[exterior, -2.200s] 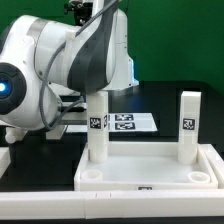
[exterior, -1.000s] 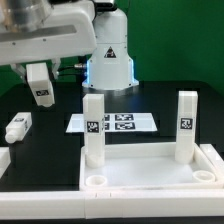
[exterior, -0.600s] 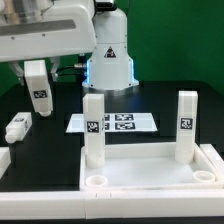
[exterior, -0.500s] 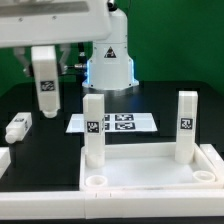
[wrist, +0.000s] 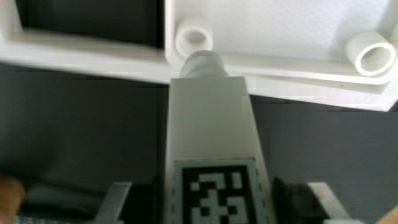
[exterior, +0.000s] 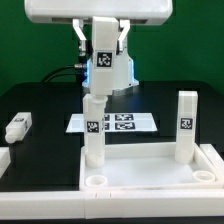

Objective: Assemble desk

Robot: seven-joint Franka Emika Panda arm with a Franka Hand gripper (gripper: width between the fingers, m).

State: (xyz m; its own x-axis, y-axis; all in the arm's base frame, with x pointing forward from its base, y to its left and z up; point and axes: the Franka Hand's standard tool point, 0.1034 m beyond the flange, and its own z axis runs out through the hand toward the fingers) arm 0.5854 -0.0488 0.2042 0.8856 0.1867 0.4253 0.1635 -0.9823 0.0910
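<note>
What worried me most was the descent. In the exterior view, the short white block leg with the black-and-white tag [exterior: 103, 62] hung high up, right over the white leg already standing in the tray's far socket on the exterior view's left [exterior: 93, 130]. I couldn't judge the depth between them from that camera. If the held leg was lowered on a poor line, it might clip that standing leg and knock it loose or shove the whole tray. A small tilt in the grip could also jam the leg on a socket's lip instead of seating it.

The two-finger gripper [exterior: 102, 45] was clamped on that leg, its fingers [wrist: 121, 200] pressed against the leg's sides near the tag. The leg reached out from the gripper toward the large white plastic rectangular tray-like desk top [exterior: 150, 165]. In the wrist view, its free end sat just short of one empty round corner socket [wrist: 192, 40], with a second empty socket [wrist: 370, 55] off to one side.

The desk top lay on the black table [exterior: 40, 105] below the gripper. A second leg [exterior: 188, 125] stood upright on it, and a spare leg [exterior: 18, 127] lay loose, well apart.
</note>
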